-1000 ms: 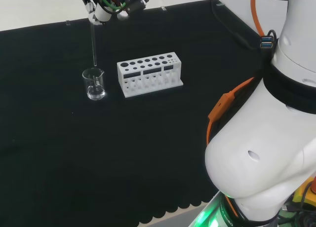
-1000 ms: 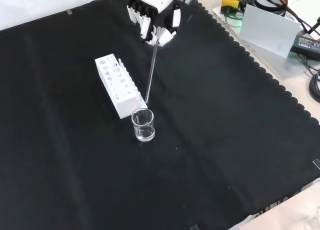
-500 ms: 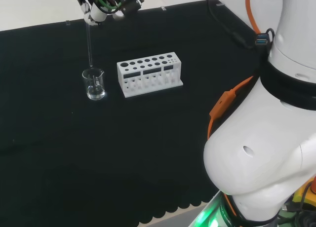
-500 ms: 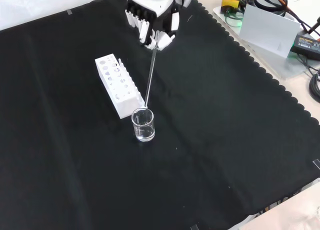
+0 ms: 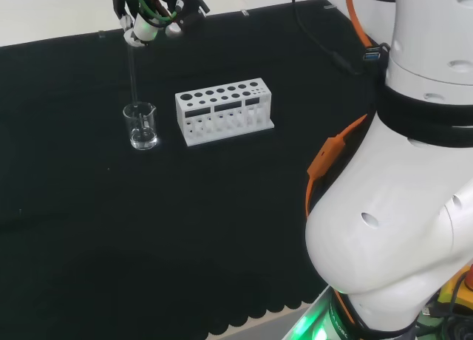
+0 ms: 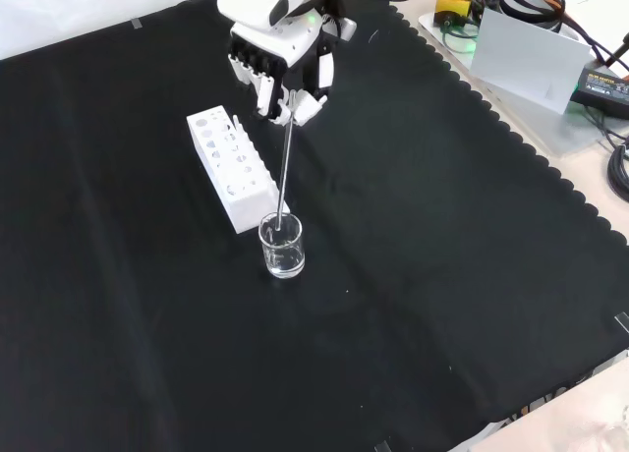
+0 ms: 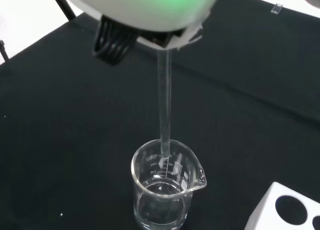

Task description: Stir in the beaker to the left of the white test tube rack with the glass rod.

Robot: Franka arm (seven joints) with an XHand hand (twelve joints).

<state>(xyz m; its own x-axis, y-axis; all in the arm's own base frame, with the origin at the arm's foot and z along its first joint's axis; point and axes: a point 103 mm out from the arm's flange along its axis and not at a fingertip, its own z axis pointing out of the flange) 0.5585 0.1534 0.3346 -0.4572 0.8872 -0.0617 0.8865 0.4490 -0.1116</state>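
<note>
The hand has its fingers curled round the upper end of the glass rod, pinching it just below the palm. From that grip the rod hangs straight down, its long axis close to upright in the head and wrist views.

In the wrist view its lower tip sits at the mouth of the beaker, just inside the rim and above the little clear liquid at the bottom. So the beaker lies directly beneath the fingers, along the rod's own line, and the coming move appears to be a plain descent before any circling.

The beaker stands just beside the end of the white test tube rack, to its left in the head view, on the black cloth.

The beaker carries printed graduation marks, which cannot be read; other writing shows on the black power adapter's label.
</note>
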